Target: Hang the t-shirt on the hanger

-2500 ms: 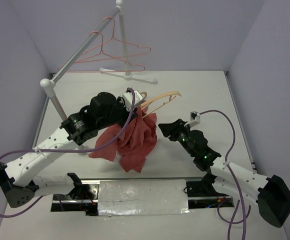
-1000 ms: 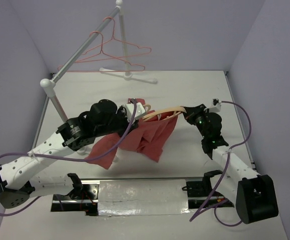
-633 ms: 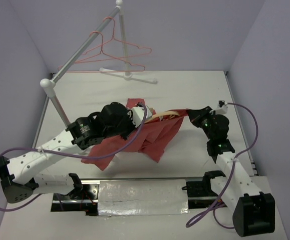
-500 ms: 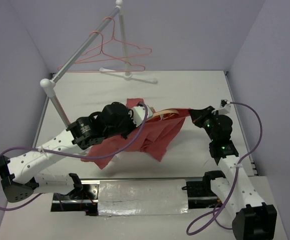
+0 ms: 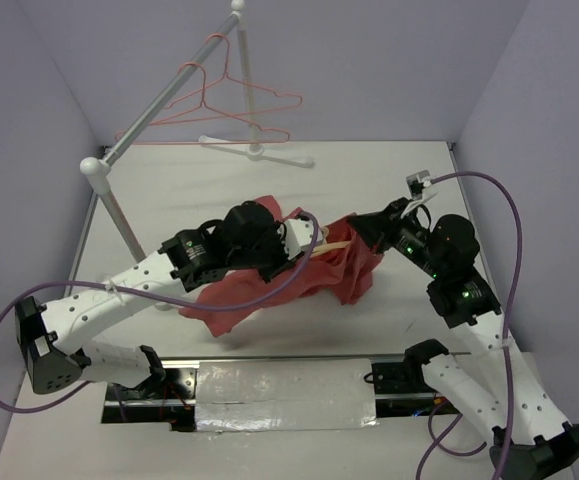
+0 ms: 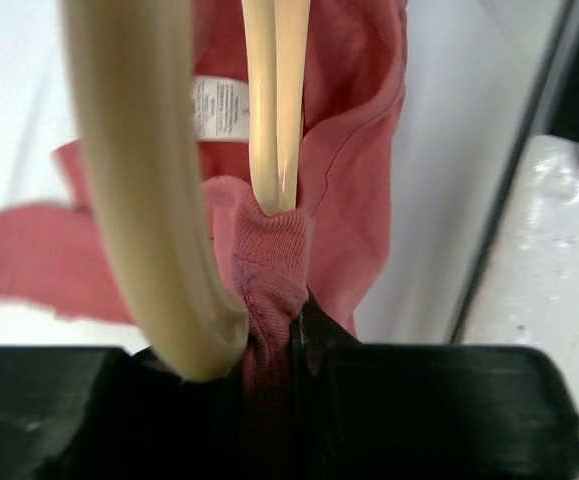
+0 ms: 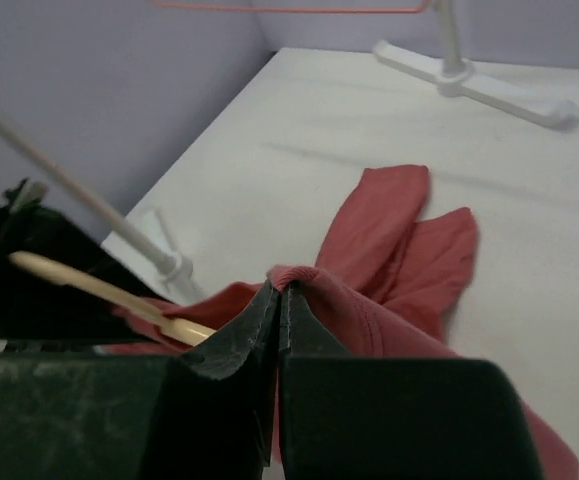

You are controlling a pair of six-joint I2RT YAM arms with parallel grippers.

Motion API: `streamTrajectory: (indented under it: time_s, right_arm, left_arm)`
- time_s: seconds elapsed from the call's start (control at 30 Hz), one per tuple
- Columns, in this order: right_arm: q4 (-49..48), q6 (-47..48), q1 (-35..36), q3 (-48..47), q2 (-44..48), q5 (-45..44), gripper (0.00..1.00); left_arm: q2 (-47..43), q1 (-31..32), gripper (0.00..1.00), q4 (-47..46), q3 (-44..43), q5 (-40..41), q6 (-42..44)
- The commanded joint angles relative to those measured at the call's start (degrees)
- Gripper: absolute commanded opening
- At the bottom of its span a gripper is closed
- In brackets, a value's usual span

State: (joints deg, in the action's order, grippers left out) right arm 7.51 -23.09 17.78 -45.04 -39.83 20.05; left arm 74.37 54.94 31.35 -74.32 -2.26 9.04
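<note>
The faded-red t-shirt (image 5: 319, 268) is stretched in the air between my two grippers above the table's middle. The pale beige hanger (image 5: 331, 244) lies partly inside it, a short piece showing. My left gripper (image 5: 304, 238) is shut on the shirt's ribbed collar (image 6: 269, 260) together with the hanger, whose thick hook (image 6: 139, 180) and arm (image 6: 274, 100) run upward in the left wrist view, beside the white neck label (image 6: 217, 108). My right gripper (image 5: 361, 228) is shut on a fold of the shirt (image 7: 309, 280). The hanger's bar (image 7: 99, 290) shows to its left.
A white garment rack (image 5: 159, 105) with thin pink-red wire hangers (image 5: 224, 115) stands at the back left, its foot (image 5: 259, 150) on the table's far side. The rack's near post (image 5: 104, 185) is behind my left arm. A metal strip (image 5: 284, 390) runs along the near edge.
My right gripper came in, closed on the shirt's right side and pulled it right and up. My left gripper shifted right with collar and hanger. The shirt went from hanging bunched to spread out.
</note>
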Motion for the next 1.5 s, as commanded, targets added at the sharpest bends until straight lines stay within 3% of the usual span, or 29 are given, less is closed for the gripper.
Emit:
streamTrajectory:
  time_s: [0.0, 0.07, 0.17, 0.33, 0.57, 0.73, 0.83, 1.03, 1.23, 1.3, 1.33, 1.37, 1.4, 1.47]
  right_arm:
    - [6.1, 10.3, 2.9, -4.2, 0.0, 7.1, 0.05]
    - [6.5, 12.5, 3.6, -2.5, 1.5, 8.9, 0.19]
    - [3.4, 16.0, 3.7, 1.0, 4.8, 13.2, 0.52]
    - [2.5, 17.9, 3.9, 1.3, 5.9, 17.0, 0.64]
    - [-2.4, 17.6, 4.2, 4.0, 9.9, 25.3, 0.66]
    - [-4.5, 16.8, 4.4, 5.7, 11.4, 25.6, 0.66]
    - [-10.2, 15.0, 4.7, 7.7, 12.1, 32.6, 0.67]
    - [-10.3, 14.6, 6.6, 6.4, 8.3, 26.8, 0.67]
    - [-12.8, 16.2, 7.0, 2.0, -2.9, 28.4, 0.61]
    - [-13.7, 16.1, 7.8, 2.0, -5.9, 28.6, 0.51]
    - [-14.4, 16.0, 8.7, 2.4, -6.0, 28.1, 0.43]
    - [-15.9, 15.8, 8.9, 3.0, -5.7, 27.7, 0.1]
    - [-16.3, 15.4, 9.2, 3.5, -5.3, 26.1, 0.0]
    - [-17.0, 15.4, 9.4, 3.7, -3.7, 25.4, 0.0]
  left_arm:
    - [-2.3, -0.8, 0.0, -9.7, 2.6, -13.2, 1.5]
    - [-2.6, -1.2, 0.0, -14.5, 5.7, -18.5, 1.2]
    - [-0.8, -2.2, 0.0, -17.4, 7.8, -28.2, 1.8]
    - [1.2, -3.2, 0.0, -17.0, 9.0, -31.7, 3.3]
    - [0.7, -5.5, 0.0, -19.6, 10.3, -35.9, 2.0]
    - [0.0, -5.7, 0.0, -19.8, 9.8, -36.0, 1.4]
    - [-0.3, -6.0, 0.0, -21.8, 10.5, -37.7, 0.4]
    - [0.3, -6.1, 0.0, -22.3, 10.6, -38.9, -0.2]
    - [1.5, -6.0, 0.0, -23.5, 11.3, -39.7, -1.0]
    - [1.5, -6.0, 0.0, -23.8, 11.4, -39.7, -1.0]
    - [1.5, -6.0, 0.0, -23.9, 11.5, -39.4, -1.0]
    - [1.4, -6.0, 0.0, -24.1, 11.4, -39.0, -1.2]
    - [1.4, -6.0, 0.0, -24.1, 11.3, -38.1, -1.6]
    - [1.4, -6.0, 0.04, -24.1, 10.8, -34.0, -3.1]
